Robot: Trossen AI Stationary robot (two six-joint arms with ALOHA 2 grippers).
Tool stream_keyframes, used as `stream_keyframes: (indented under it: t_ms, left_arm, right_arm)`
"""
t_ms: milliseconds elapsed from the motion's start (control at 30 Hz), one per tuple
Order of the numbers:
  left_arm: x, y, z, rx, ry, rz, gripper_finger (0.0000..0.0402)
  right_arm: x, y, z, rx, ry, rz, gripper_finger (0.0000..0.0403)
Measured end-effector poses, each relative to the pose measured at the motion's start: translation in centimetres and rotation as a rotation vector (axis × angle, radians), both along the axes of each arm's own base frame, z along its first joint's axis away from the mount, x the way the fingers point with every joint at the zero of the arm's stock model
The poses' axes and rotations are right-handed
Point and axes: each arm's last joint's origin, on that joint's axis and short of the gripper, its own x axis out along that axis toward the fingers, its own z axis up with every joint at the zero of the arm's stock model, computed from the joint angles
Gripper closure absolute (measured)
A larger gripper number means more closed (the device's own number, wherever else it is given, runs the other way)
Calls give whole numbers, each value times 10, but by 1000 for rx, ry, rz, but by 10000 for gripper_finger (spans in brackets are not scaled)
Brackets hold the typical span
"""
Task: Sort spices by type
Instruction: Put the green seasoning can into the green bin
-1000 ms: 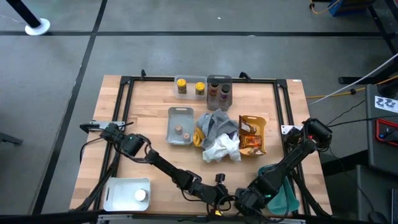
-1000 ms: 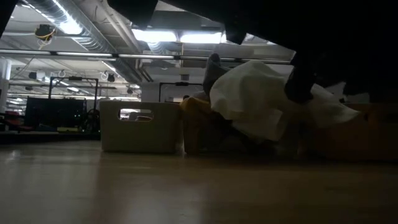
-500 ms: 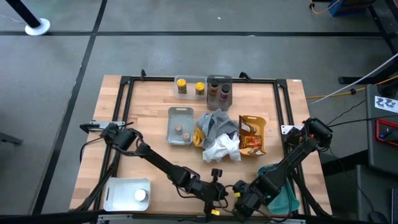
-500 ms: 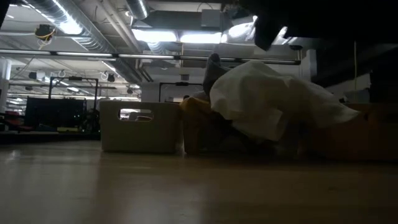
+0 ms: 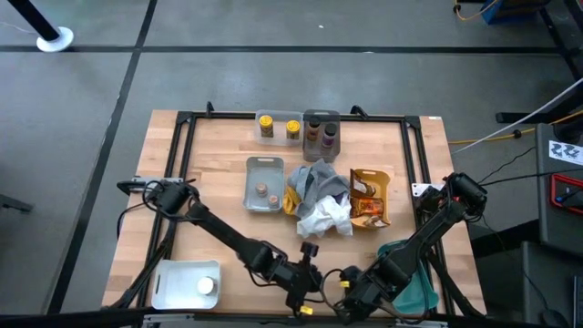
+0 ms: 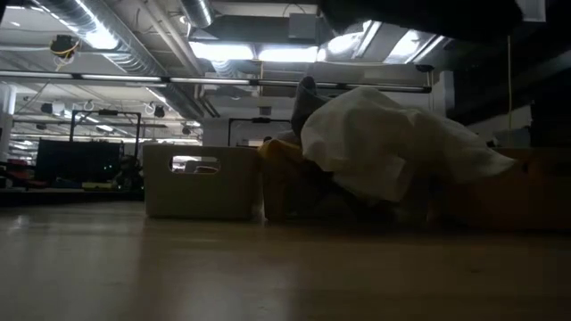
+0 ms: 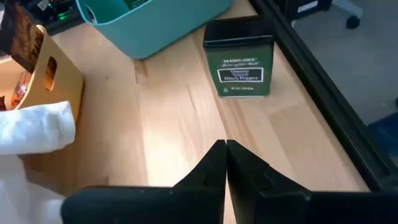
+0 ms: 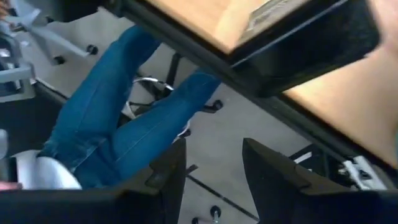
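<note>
Probably a lab or workshop, exposed ceiling ducts (image 6: 116,40), concrete floor (image 5: 273,77)

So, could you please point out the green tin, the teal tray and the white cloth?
green tin (image 7: 240,65): left wrist view, on its front label.
teal tray (image 7: 163,25): left wrist view, on its outer wall.
white cloth (image 5: 324,219): high view, on the middle of the crumpled fabric.

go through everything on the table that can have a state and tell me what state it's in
Left gripper: shut, empty, pointing at the tin.
Right gripper: open, empty, at the table's near edge.
Green tin: upright, lid on.
Cloths: crumpled, heaped.
Yellow jars: upright in their tray.
Teal tray: upright.
</note>
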Motion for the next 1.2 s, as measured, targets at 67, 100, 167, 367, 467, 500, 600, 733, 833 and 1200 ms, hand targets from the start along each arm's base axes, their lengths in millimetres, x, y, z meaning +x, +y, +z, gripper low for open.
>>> stream_keyframes:
  t_ms: [67,100,167,367,467,500,600,733,833,1200]
  left_arm:
    - [-3,0,3,7,9,-2,399]
    - [-4,0,4,12,14,0,399]
    - [-7,0,7,22,24,1,399]
    - [-14,0,10,89,45,2,399]
    - [-19,1,12,124,75,7,399]
    - [-22,2,15,141,91,3,399]
    - [-30,6,29,170,95,1,399]
    - [-45,13,56,195,97,15,399]
    - [-62,18,79,235,85,51,399]
    - [-183,68,104,128,24,186,399]
  right_arm:
    - [1,1,1,15,-15,0,246]
    - [2,2,1,19,-19,-1,246]
    - [2,2,2,23,-21,-1,246]
    - [1,2,1,36,7,-13,246]
    - [1,2,1,43,37,-33,246]
    - [0,2,1,45,52,-36,246]
    - [-2,0,0,41,97,-47,246]
    - [-5,-1,-1,30,146,-61,246]
    - [-5,-2,-2,24,166,-77,246]
    - [-5,-1,-2,31,164,-68,246]
